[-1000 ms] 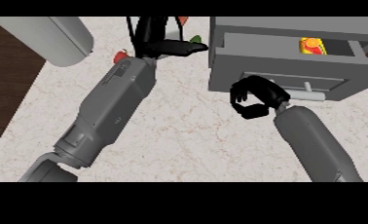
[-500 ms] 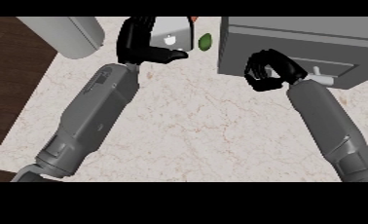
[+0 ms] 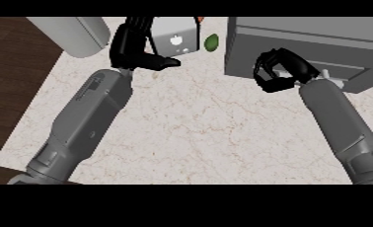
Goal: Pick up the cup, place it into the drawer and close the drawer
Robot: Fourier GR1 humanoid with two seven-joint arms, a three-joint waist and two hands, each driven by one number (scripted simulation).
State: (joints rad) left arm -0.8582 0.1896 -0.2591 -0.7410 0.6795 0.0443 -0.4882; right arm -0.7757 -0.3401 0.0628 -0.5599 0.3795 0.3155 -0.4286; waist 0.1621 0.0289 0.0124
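You see the grey drawer unit standing at the upper right of the marbled surface; its front looks flush, and nothing of its inside shows. The right robot hand is up against that front, fingers curled, with no object visible inside them. The cup cannot be made out with certainty. The left robot hand is at the upper left, fingers stretched out toward the top edge of the picture beside a pale box with an apple mark, thumb reaching under it; whether it holds anything is hidden. A green object lies just right of the box, near the drawer unit. A light cylinder stands at far left.
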